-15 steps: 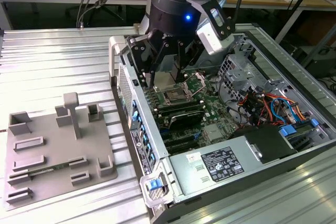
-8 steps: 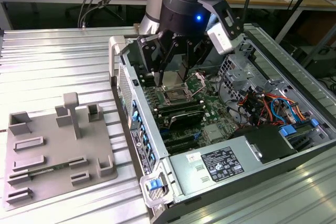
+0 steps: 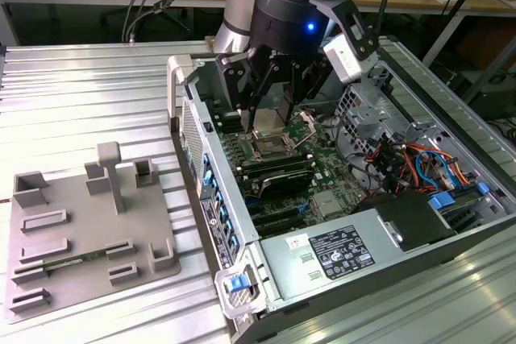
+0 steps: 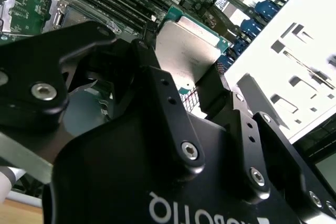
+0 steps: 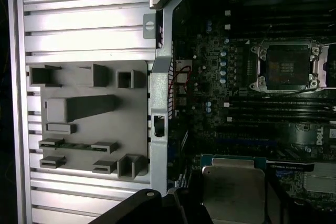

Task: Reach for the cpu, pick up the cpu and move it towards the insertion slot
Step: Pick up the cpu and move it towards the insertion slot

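Note:
The cpu [image 4: 186, 51], a flat square chip with a silvery top and a green edge, hangs between the black fingers of my gripper [image 4: 181, 69], which is shut on it. In the exterior view the gripper [image 3: 274, 114] holds the cpu [image 3: 272, 121] inside the open computer case, just above the insertion slot [image 3: 270, 147]. The first wrist view has the cpu [image 5: 233, 192] a short way off from the insertion slot [image 5: 287, 66], a square socket with a shiny metal frame and dark centre. In the second wrist view the insertion slot [image 4: 31, 9] lies beyond the gripper's body.
A grey plastic tray [image 3: 81, 231] with upright frames lies on the ribbed metal table [image 3: 81, 94], at the exterior view's left of the case. Black memory slots [image 3: 278, 171], a power supply [image 3: 339, 251] and coloured cables [image 3: 407, 159] crowd the case around the socket.

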You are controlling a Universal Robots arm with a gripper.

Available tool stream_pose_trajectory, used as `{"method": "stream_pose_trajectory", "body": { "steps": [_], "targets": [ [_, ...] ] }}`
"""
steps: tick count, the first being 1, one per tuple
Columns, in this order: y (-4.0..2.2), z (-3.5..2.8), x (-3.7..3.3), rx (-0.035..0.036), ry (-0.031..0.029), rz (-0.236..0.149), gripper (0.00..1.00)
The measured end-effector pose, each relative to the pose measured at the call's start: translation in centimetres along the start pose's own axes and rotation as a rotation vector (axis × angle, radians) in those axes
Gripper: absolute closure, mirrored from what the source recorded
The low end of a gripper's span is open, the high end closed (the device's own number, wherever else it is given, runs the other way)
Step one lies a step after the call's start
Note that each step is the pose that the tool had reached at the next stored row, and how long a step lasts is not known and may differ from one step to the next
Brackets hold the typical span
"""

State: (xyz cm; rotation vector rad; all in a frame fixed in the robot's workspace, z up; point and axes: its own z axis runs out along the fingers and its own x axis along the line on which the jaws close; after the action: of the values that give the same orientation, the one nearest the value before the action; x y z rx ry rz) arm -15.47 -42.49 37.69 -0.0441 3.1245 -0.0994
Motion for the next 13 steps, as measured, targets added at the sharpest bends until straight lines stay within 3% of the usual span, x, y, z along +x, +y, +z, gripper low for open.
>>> {"method": "stream_pose_trajectory", "body": {
  "steps": [2,5,9,11,13],
  "targets": [
    [-0.01,-0.48,-0.01,-0.0001,0.0019,0.0,0.45],
    [0.04,-0.5,-0.04,0.0,0.002,0.0,0.45],
    [0.64,-0.49,-0.58,-0.0004,0.0019,0.0,0.45],
    [0.81,-0.46,-0.92,-0.0023,0.0018,0.0,0.45],
    [0.87,-0.44,-1.16,-0.0098,0.0016,0.0,0.45]
  ]
}}
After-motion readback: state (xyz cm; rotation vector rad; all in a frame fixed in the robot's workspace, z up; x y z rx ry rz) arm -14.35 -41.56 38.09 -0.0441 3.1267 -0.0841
